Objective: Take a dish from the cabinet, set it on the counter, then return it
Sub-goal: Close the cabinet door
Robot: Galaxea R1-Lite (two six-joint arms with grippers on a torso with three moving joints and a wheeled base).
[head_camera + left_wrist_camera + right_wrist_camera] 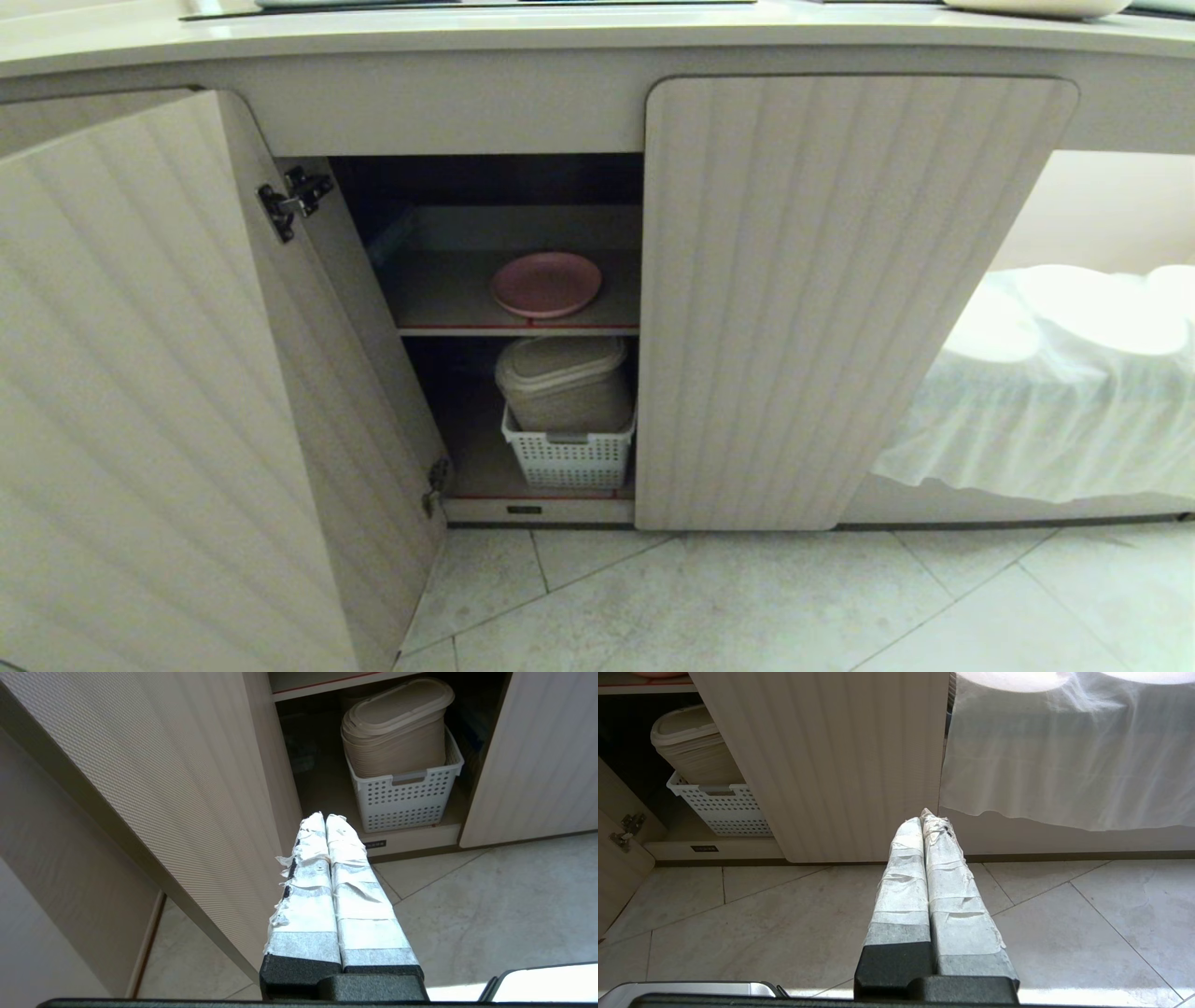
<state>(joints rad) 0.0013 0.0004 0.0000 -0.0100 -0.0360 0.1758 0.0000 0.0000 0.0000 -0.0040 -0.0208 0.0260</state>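
Tiled floor runs up to the cabinet (840, 299), whose left door stands open; the dish (546, 284) lies flat on its upper shelf. Both the left hand (325, 817) and right hand (926, 815) hang low outside, fingers pressed together, empty. Probably light, stiff and smooth, the dish is best pinched at its raised near rim.

We see soft, even indoor light on the cabinet (840, 299) doors, while its inside falls into deep shadow, darkest above the upper shelf. The white cloth (1055, 373) at the right is blown out, its top losing all detail in glare. The counter (560, 37) edge bows in a curve near the top of the head view, a lens distortion. In both wrist views the floor (738, 914) gleams brightly close to the camera, and everything stays fairly sharp.
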